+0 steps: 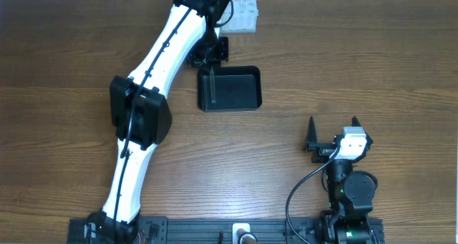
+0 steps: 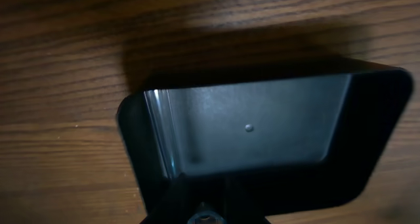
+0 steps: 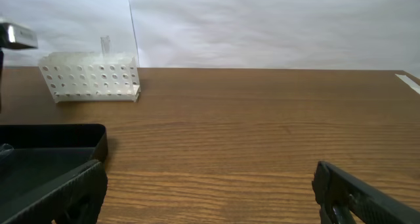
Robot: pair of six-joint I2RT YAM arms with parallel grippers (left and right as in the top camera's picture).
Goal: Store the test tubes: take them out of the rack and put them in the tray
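Holding a test tube over the tray: we're guessing it's light, slick and fragile, so we're keeping a gentle pinch on it. Our right gripper (image 1: 333,133) is sitting apart; as for the left gripper (image 1: 210,61), it's closed on the tube.

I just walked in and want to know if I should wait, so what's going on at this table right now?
The left arm's hand hangs over the black tray, where one clear test tube lies along a side wall. The white rack stands just beyond the tray, with a second tube upright in it. The right arm's hand sits open near its own base, away from all of it.
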